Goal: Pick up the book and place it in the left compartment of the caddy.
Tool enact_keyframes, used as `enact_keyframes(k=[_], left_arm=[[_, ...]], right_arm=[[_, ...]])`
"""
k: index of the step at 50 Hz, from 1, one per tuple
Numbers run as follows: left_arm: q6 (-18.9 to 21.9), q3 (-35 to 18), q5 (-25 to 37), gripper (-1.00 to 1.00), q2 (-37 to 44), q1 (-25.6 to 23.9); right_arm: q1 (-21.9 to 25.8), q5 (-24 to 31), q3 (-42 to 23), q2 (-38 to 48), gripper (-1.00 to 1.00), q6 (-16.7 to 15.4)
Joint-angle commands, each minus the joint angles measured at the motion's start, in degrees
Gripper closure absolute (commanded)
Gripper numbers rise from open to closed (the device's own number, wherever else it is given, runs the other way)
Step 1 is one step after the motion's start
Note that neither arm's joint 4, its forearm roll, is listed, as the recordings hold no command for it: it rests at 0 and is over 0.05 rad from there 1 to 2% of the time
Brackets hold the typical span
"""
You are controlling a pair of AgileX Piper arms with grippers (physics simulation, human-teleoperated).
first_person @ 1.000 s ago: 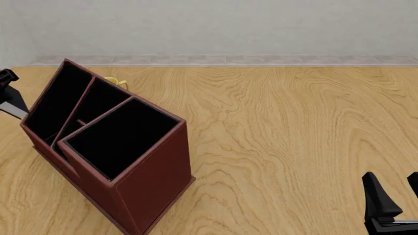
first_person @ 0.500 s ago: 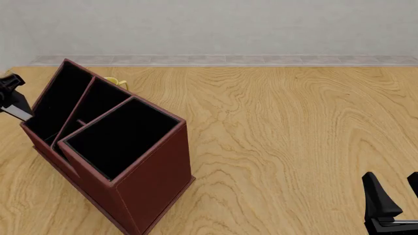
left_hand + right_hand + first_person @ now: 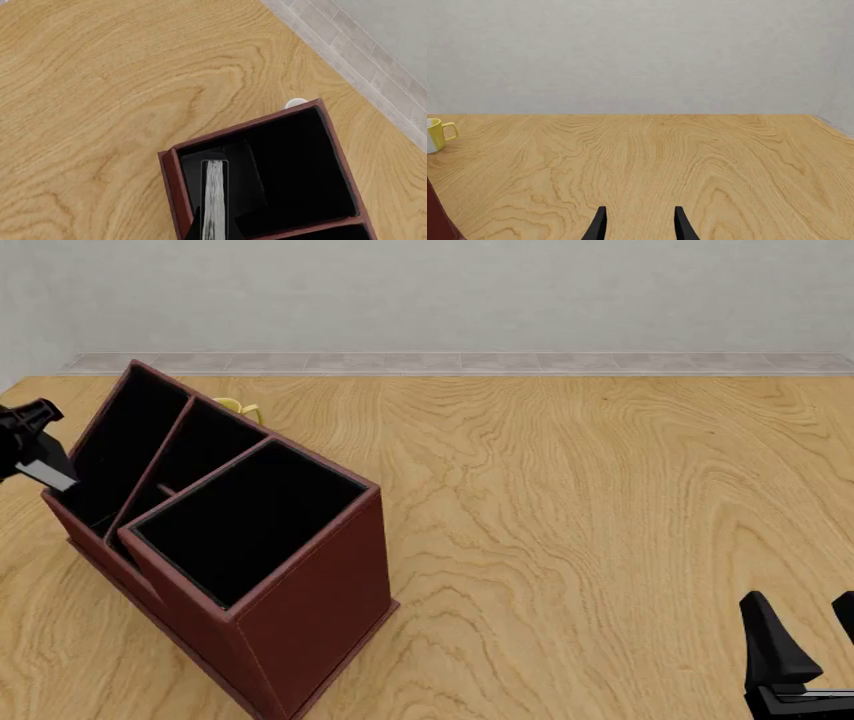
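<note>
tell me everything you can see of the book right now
The book shows mostly as a pale, streaked page edge between thin dark covers, seen end-on in the left wrist view. It is a thin slab held on edge by the left gripper, whose dark fingers flank it at the frame's lower edge. It hangs over the roomy end compartment of the caddy. In the front view only a pale sliver shows beside the caddy's outer wall. Whether it touches the caddy cannot be told.
</note>
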Motion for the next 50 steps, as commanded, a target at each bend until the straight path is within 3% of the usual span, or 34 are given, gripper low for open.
enact_keyframes(k=[1, 50], left_arm=[[1.0, -0.6, -0.9, 1.0, 0.8, 0.0], [1.7, 0.5, -4.8, 1.0, 5.7, -0.6]], right_arm=[[0.0, -0.6, 0.1, 0.5, -1.0, 0.0], [0.0, -0.6, 0.1, 0.5, -1.0, 0.0]])
